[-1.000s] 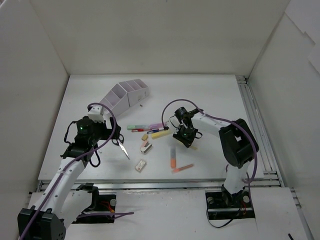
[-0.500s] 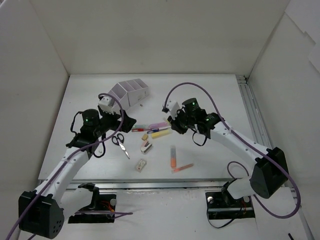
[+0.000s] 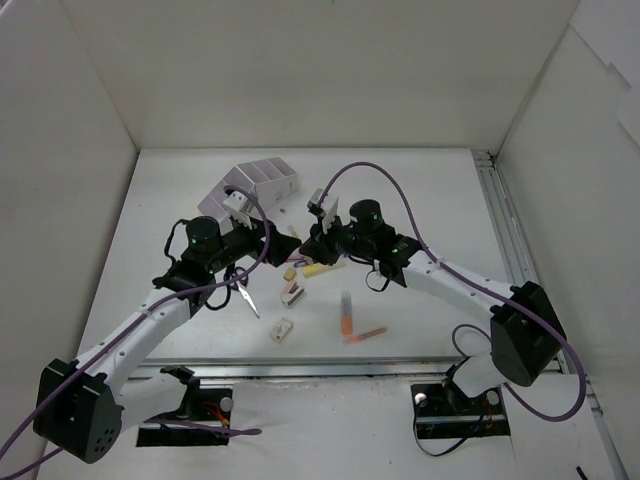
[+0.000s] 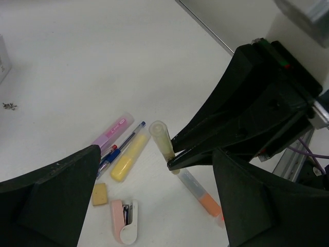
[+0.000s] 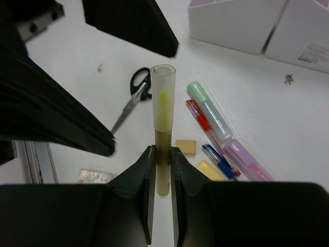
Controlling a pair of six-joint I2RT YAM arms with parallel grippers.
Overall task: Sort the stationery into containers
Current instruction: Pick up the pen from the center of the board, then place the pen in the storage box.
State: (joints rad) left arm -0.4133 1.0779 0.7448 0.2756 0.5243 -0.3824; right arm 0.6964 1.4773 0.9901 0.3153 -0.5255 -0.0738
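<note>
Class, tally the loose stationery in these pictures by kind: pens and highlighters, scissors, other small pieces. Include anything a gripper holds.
Pens and highlighters: 8 (held highlighter in the right gripper, yellow highlighter, pink highlighter, blue pen, green pen, red pen, orange highlighter, orange pen)
Scissors: 1
Other small pieces: 3 (tan eraser, pink stapler, white block)
Total: 12

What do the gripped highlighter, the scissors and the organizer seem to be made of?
The highlighter looks plastic: its frosted, see-through cap shows the yellow tip inside, and the barrel is a duller olive. The scissors have matte black handles, probably plastic, and grey blades that look like metal. The organizer appears to be opaque pale lilac-white plastic, judging by its thin, smooth moulded walls.
</note>
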